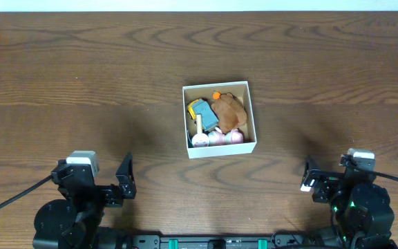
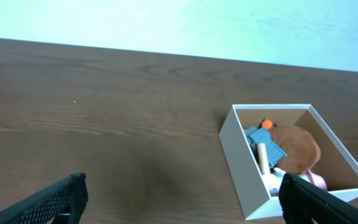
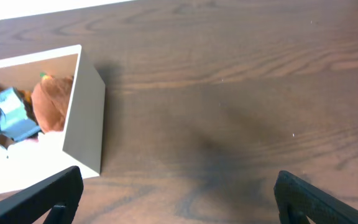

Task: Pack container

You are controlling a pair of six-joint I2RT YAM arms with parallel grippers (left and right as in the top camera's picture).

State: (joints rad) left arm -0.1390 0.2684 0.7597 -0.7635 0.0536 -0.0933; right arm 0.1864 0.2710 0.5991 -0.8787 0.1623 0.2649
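Observation:
The container (image 1: 222,148), a shallow square box with white walls and a brown inside, sits at the middle of the table. It holds a brown plush toy (image 1: 229,108), a blue toy (image 1: 203,111), a small orange piece (image 1: 216,95) and pink toys (image 1: 225,137). It also shows in the left wrist view (image 2: 244,167) and the right wrist view (image 3: 86,118). My left gripper (image 1: 125,181) is open and empty near the front left edge, apart from the box. My right gripper (image 1: 309,181) is open and empty at the front right.
The dark wooden table (image 1: 81,83) spreads round the box. A pale wall edge runs along the far side (image 1: 199,4). Black cables trail from both grippers at the front corners.

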